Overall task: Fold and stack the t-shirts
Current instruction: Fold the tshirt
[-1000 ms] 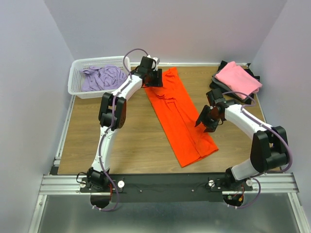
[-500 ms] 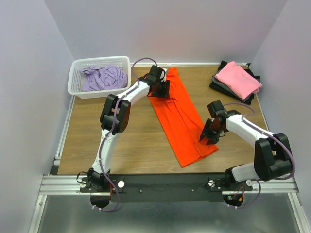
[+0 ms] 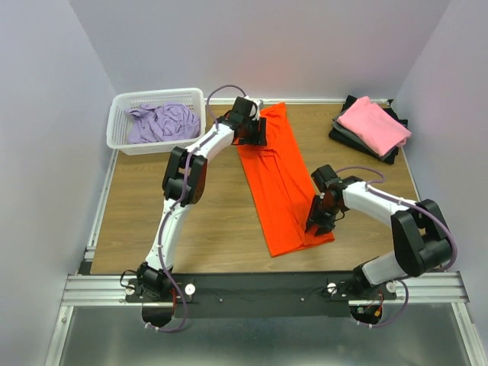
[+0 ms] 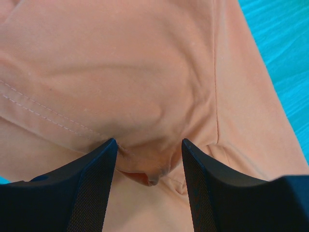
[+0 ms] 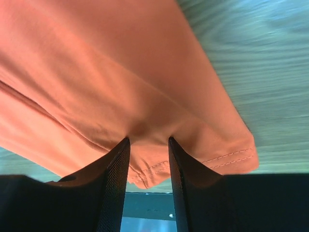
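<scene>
The bright orange t-shirt (image 3: 278, 183) lies as a long narrow strip slanting down the middle of the table. At its far end my left gripper (image 3: 258, 131) sits on the cloth. In the left wrist view the gripper (image 4: 148, 141) has a small pucker of the orange t-shirt (image 4: 145, 72) between its part-open jaws. My right gripper (image 3: 315, 221) is at the strip's near right edge. In the right wrist view that gripper (image 5: 148, 139) is closing on the hem corner of the orange t-shirt (image 5: 96, 72).
A white lattice basket (image 3: 122, 141) at the far left holds a crumpled lavender t-shirt (image 3: 160, 122). At the far right a folded pink t-shirt (image 3: 372, 126) lies on dark folded ones (image 3: 341, 131). Walls close in on both sides.
My right gripper moved nearer and down to the shirt's near right edge and is closing on the hem, and the near end shifted left. My left gripper moved right over the far end.
</scene>
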